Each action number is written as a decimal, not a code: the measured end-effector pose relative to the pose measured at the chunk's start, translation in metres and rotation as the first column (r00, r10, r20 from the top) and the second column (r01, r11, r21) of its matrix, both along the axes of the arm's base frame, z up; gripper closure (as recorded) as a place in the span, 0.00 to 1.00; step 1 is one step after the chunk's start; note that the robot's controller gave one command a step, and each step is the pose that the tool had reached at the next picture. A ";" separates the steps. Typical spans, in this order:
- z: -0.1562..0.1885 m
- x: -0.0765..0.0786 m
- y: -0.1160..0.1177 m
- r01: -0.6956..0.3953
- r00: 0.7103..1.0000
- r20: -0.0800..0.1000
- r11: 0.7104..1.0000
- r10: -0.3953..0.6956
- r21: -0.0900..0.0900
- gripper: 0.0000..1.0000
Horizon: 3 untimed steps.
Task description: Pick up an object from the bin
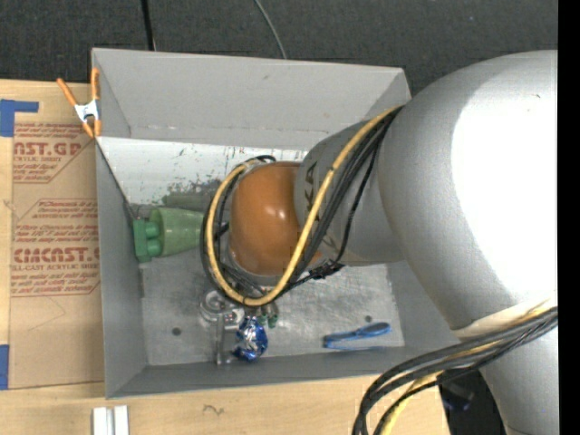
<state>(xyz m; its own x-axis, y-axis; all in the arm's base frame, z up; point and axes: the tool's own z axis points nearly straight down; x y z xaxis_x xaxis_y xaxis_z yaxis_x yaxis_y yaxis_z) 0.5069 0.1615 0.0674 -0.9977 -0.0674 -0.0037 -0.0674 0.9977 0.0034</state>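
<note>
The gripper (223, 332) hangs low at about six o'clock on the floor of the bin (122, 324), close to the front wall. A small blue-and-white crumpled thing (252, 339) lies just beside it at its three o'clock, possibly touching. Whether the gripper is open or closed I cannot tell, as the orange cover (263, 220) hides much. The risk is an off-centre closing, which would nudge the piece aside or scrape the wall. A green plastic piece (168, 234) lies at nine o'clock and a slim blue tool (356, 336) at four.

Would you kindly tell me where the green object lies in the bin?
In the camera view the green object lies at the bin's left, by its left wall, just left of the arm's orange cover.
</note>
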 end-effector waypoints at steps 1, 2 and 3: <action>0.034 -0.027 -0.045 0.108 0.994 0.000 0.994 -0.108 -0.003 0.00; 0.053 -0.025 -0.035 0.174 0.985 -0.003 0.985 -0.174 -0.002 0.00; 0.004 -0.024 -0.026 0.498 0.867 0.003 0.867 -0.498 0.002 0.00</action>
<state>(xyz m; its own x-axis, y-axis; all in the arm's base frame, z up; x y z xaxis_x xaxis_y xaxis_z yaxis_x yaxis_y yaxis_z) 0.4832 0.1353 0.0711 -0.8986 0.4387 -0.0066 0.4386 0.8987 0.0051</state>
